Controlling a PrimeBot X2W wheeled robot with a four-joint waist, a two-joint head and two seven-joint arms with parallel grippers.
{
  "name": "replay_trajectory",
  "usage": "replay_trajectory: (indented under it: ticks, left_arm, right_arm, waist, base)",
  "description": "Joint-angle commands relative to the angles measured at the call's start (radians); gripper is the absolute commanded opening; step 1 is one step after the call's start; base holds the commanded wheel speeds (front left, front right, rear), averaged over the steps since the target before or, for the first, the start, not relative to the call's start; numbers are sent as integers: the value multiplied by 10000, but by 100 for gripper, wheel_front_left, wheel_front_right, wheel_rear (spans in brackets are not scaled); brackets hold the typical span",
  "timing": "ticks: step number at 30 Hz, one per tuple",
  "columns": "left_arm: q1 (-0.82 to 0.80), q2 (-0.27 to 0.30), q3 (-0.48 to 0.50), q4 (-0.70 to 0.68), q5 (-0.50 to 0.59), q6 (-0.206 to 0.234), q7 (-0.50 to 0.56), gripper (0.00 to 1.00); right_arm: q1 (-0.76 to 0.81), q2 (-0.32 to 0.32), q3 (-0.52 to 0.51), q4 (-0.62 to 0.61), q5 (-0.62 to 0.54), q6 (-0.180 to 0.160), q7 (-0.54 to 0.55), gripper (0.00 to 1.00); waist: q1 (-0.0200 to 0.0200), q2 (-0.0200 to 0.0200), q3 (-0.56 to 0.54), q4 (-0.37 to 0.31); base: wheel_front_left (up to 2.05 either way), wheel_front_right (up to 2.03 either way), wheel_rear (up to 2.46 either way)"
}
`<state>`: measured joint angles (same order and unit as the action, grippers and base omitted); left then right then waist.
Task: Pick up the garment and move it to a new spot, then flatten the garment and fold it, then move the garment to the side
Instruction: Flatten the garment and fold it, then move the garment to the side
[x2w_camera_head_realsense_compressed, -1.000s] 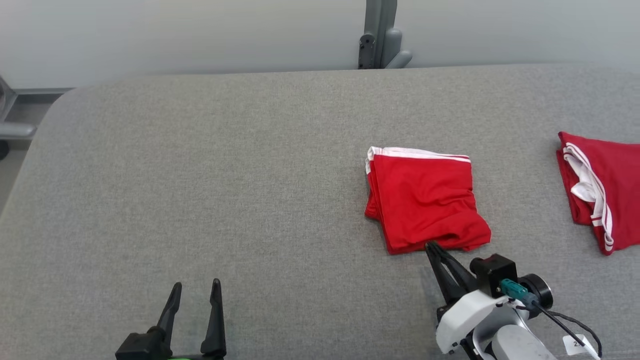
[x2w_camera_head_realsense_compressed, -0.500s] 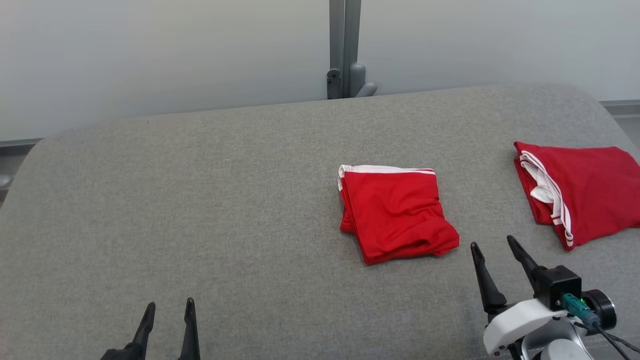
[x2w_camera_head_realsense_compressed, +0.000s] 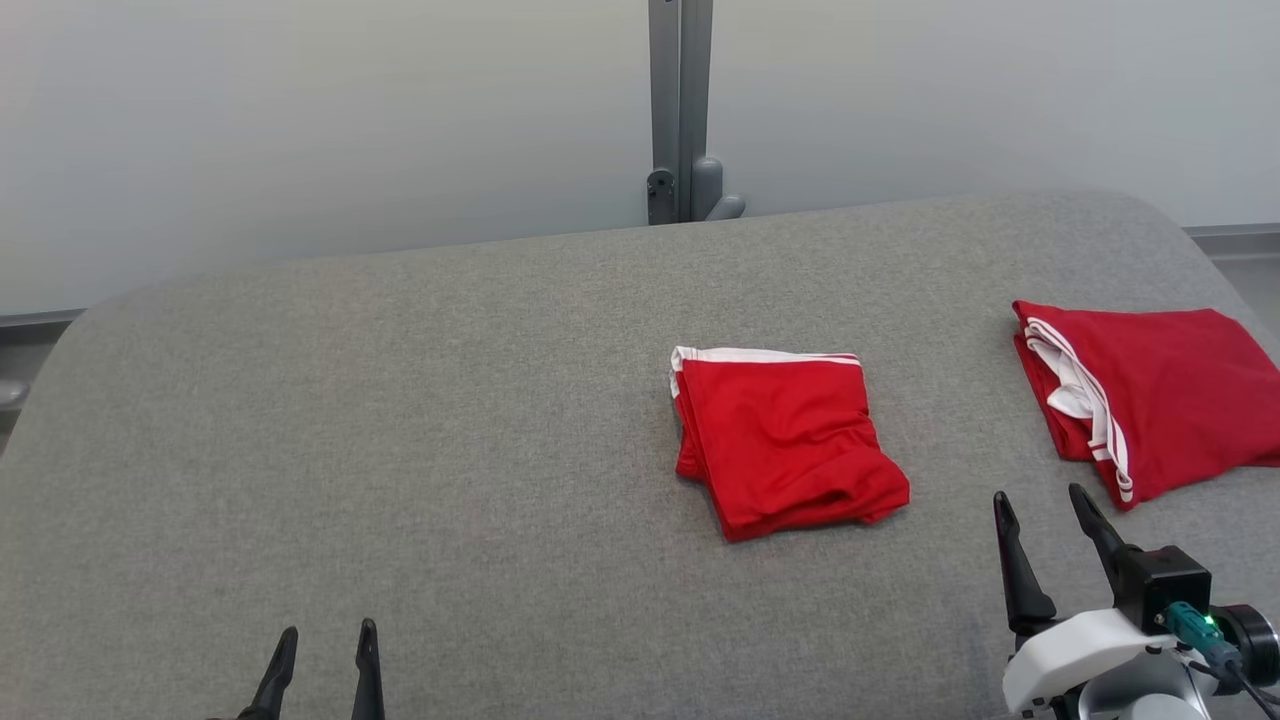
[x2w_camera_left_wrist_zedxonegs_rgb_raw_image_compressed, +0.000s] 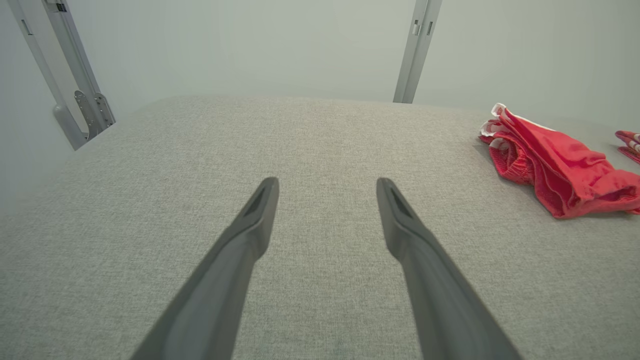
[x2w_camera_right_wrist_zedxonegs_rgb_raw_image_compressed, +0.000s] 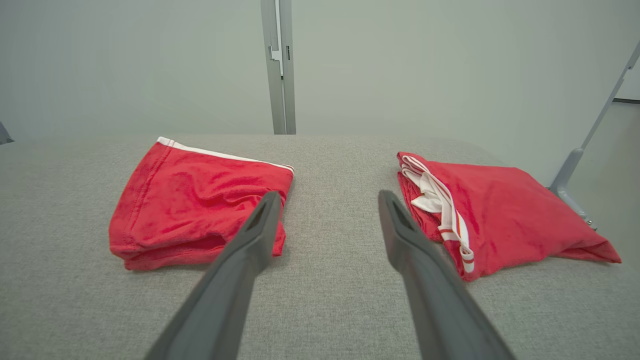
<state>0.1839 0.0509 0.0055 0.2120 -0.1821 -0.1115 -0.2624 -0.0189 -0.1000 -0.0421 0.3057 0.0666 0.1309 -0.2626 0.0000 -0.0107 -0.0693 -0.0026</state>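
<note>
The garment (x2w_camera_head_realsense_compressed: 787, 438) is red with white trim, folded into a small square, and lies right of centre on the grey surface (x2w_camera_head_realsense_compressed: 400, 420). It also shows at the left in the right wrist view (x2w_camera_right_wrist_zedxonegs_rgb_raw_image_compressed: 195, 200) and at the far right in the left wrist view (x2w_camera_left_wrist_zedxonegs_rgb_raw_image_compressed: 555, 165). My right gripper (x2w_camera_head_realsense_compressed: 1040, 500) stands open at the lower right, clear of the garment and to its right, nothing between its fingers. My left gripper (x2w_camera_head_realsense_compressed: 322, 640) stands open at the lower left over bare fabric, far from the garment.
A second folded red garment (x2w_camera_head_realsense_compressed: 1140, 395) with white stripes lies at the surface's right edge, also in the right wrist view (x2w_camera_right_wrist_zedxonegs_rgb_raw_image_compressed: 495, 210). A grey post (x2w_camera_head_realsense_compressed: 680, 110) rises behind the surface's far edge. The surface's edges curve down at left and right.
My right gripper has let go of the garment's near edge, opened, and drawn back to the right. The head camera has shifted, so the whole scene sits differently.
</note>
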Motion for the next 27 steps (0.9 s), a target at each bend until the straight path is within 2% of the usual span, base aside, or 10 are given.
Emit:
replay_trajectory:
  ticks: [1,19,24,27]
  left_arm:
    - [100,8,54,-2,89,-54,-27,100]
    - [34,7,95,-60,106,-145,-27,100]
    - [-40,7,22,-132,325,-158,-27,100]
    - [-152,7,-85,-203,360,-164,-27,100]
  right_arm:
    - [122,44,-25,31,-63,-6,-27,100]
    - [-43,119,-120,165,-35,-6,-27,100]
    - [-498,-39,60,376,405,-6,37,100]
    - [-1224,-373,416,733,1085,-6,684,100]
  waist:
    - [0,107,6,31]
    - [0,107,198,63]
    - [0,107,383,103]
    - [0,107,605,167]
  base:
    - [0,0,0]
    - [0,0,0]
    - [0,0,0]
    - [0,0,0]
